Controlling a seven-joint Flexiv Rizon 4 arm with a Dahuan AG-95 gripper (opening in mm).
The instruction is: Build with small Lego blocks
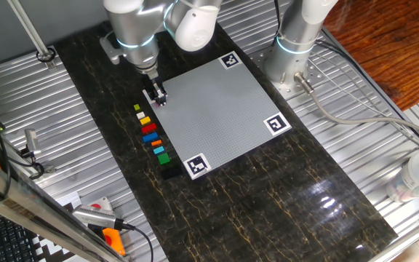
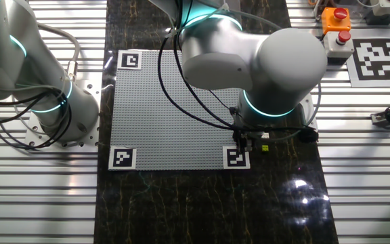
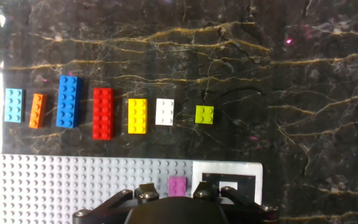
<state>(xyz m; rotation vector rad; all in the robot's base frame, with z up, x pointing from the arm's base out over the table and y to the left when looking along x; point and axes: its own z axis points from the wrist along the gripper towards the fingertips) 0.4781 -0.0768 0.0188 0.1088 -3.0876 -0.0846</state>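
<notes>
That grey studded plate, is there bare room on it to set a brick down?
Nearly all of the grey plate is bare between its corner tags. Only the corner under the gripper is busy, where a pink brick sits. The row of bricks crowds the dark tabletop alongside.

Two fixed views high above, facing down from opposite sides of the grey studded plate (image 1: 220,116) — both far. Hand view close, straight down, sharing the plate's tagged corner (image 3: 225,183) and brick row (image 3: 104,112).
</notes>
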